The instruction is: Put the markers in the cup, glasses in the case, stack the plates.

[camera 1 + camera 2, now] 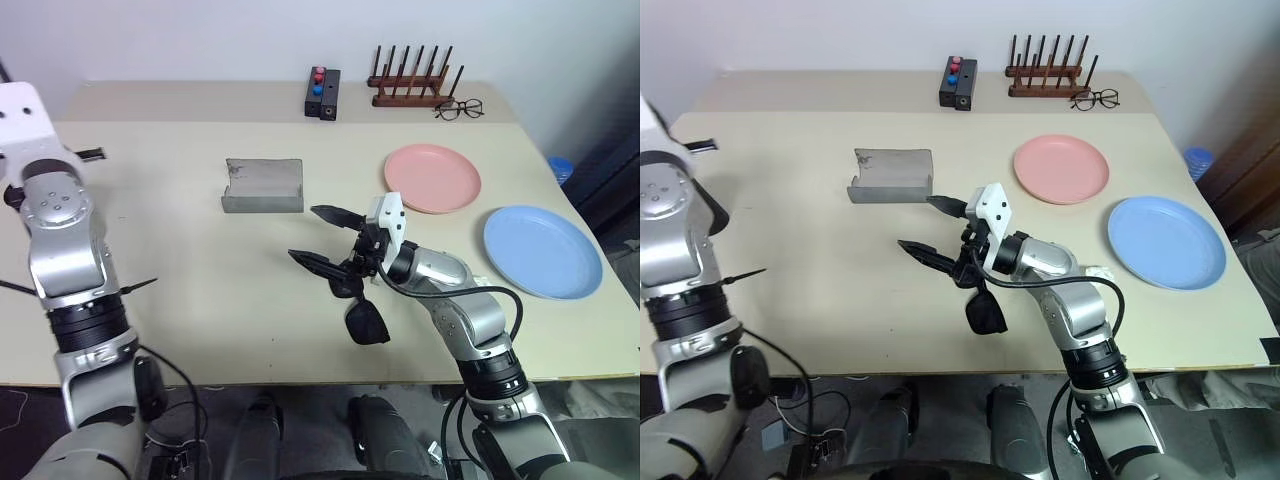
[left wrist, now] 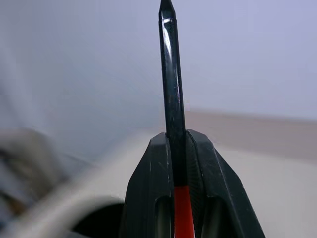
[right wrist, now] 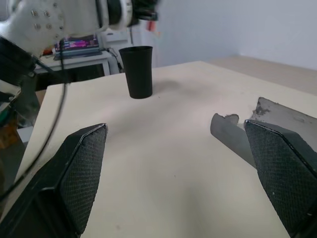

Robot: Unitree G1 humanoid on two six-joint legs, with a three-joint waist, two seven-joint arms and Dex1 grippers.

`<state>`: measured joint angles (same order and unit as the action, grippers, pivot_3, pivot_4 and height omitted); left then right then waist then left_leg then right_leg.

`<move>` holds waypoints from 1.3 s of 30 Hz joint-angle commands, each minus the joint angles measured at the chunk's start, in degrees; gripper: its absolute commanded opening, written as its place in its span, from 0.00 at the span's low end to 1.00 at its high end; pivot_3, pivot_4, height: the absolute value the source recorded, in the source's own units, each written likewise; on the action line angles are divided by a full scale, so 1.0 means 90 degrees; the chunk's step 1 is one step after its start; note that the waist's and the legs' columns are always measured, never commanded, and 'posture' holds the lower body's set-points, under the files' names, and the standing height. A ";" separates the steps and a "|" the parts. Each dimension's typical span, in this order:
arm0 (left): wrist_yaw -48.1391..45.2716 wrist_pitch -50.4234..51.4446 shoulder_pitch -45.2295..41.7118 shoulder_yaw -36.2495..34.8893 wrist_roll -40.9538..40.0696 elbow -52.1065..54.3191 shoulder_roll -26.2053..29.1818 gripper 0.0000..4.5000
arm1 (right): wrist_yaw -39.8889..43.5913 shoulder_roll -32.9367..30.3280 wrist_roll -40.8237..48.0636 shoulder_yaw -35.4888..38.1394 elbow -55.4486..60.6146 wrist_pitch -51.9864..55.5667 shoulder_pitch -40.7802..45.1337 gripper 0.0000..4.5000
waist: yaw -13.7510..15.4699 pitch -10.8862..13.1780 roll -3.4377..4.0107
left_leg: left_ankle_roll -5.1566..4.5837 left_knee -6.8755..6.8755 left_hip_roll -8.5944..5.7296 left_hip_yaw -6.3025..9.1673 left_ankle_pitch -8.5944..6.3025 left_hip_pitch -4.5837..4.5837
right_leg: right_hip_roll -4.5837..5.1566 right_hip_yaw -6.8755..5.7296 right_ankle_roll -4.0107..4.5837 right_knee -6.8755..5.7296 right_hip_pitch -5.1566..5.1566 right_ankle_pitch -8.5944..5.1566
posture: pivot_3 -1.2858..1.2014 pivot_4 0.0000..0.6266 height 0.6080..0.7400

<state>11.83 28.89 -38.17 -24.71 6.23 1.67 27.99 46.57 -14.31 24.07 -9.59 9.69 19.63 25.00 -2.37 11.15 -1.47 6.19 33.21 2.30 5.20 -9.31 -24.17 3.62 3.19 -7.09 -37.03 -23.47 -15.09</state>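
Note:
My left gripper is shut on a marker, whose black body sticks out past the fingers and whose red cap sits between them. It is raised at the table's left end, above the dark cup. My right gripper stands open over the table's middle, pointing left, with nothing between its fingers. The black sunglasses show just under its wrist near the front edge, partly covered by it. The grey case lies open behind the gripper. The pink plate and the blue plate lie apart on the right.
A small black box with red and blue buttons, a wooden peg rack and clear spectacles stand along the far edge of the table.

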 commanded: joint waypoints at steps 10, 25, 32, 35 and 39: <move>0.0432 -0.2380 0.0276 -0.0261 0.0060 -0.1977 0.0762 0.01 | -0.0171 0.0240 0.0676 0.0444 0.0175 0.0248 0.0358 1.00 | 0.0030 -0.0001 -0.0002 | 0.0000 0.0003 0.0001 0.0001 0.0000 -0.0002 | 0.0000 -0.0002 0.0000 0.0001 0.0002 0.0001 | 0.52 0.24 1.00; 0.0721 -0.2612 0.0927 -0.0460 -0.0441 -0.2145 0.0521 0.01 | -0.0090 0.0179 0.0614 0.0337 0.0222 0.0220 0.0255 1.00 | 0.0001 -0.0001 -0.0002 | 0.0000 0.0003 0.0002 0.0000 0.0000 -0.0002 | -0.0001 -0.0003 0.0000 -0.0002 0.0002 0.0001 | 0.52 0.24 1.00; 0.0743 -0.2604 0.0995 -0.0479 -0.0582 -0.2135 0.0476 0.20 | -0.0025 0.0171 0.0614 0.0312 0.0231 0.0218 0.0248 1.00 | 0.0002 -0.0001 -0.0002 | 0.0000 0.0003 0.0002 0.0001 0.0000 -0.0002 | -0.0001 -0.0003 0.0000 -0.0001 0.0001 0.0001 | 0.52 0.24 1.00; 0.0844 -0.2562 0.0996 -0.0454 -0.0552 -0.2140 0.0469 0.48 | -0.0025 0.0170 0.0613 0.0309 0.0251 0.0227 0.0234 1.00 | 0.0000 -0.0001 -0.0002 | 0.0000 0.0003 0.0002 0.0000 0.0000 -0.0002 | -0.0001 -0.0003 0.0000 -0.0002 0.0001 0.0001 | 0.52 0.24 1.00; 0.0894 -0.2563 0.0984 -0.0420 -0.0566 -0.2157 0.0458 0.60 | -0.0030 0.0167 0.0608 0.0306 0.0263 0.0237 0.0228 1.00 | 0.0000 -0.0001 -0.0002 | 0.0000 0.0003 0.0002 0.0000 0.0000 -0.0002 | -0.0001 -0.0003 0.0000 -0.0002 0.0001 0.0001 | 0.52 0.24 1.00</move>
<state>19.24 6.21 -29.19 -27.88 0.77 -19.59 31.52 46.08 -12.75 29.07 -6.63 9.80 22.23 27.01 -2.37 11.14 -1.49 6.19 33.24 2.32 5.20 -9.31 -24.19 3.61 3.16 -7.09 -37.04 -23.46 -15.09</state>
